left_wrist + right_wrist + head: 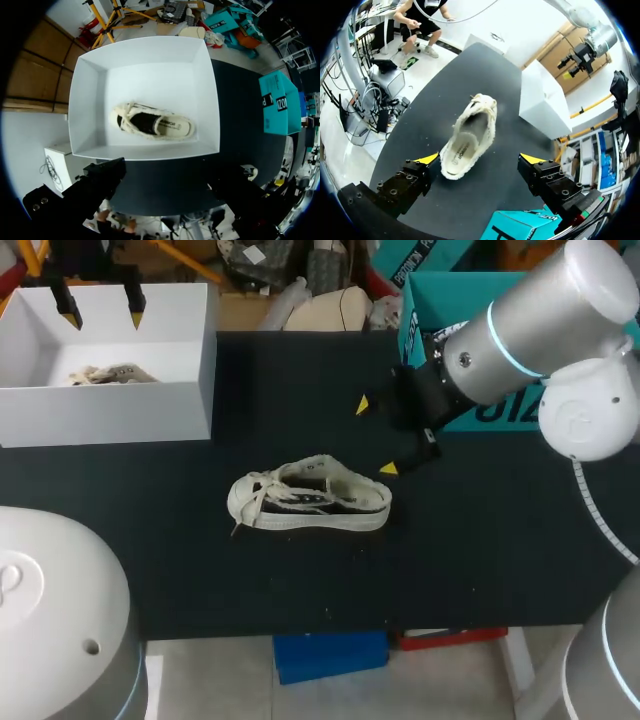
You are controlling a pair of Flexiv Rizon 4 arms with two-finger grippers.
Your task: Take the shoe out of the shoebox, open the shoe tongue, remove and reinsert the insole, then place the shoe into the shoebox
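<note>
A cream and black sneaker (310,502) stands upright in the middle of the black table. My right gripper (375,437) hangs open just behind its heel end. In the right wrist view the sneaker (467,137) lies ahead with its heel end level with the spread yellow tips of the right gripper (480,159), untouched. The white shoebox (180,405) stands at the back left with a second sneaker (152,122) inside. My left gripper (101,312) hovers open above the box, holding nothing. In the left wrist view its dark fingers (100,182) frame the box's near wall.
A teal carton (455,300) sits at the table's back right, close behind my right arm, and shows under the right gripper as the teal carton (520,227). The shoebox (542,100) stands beyond the sneaker.
</note>
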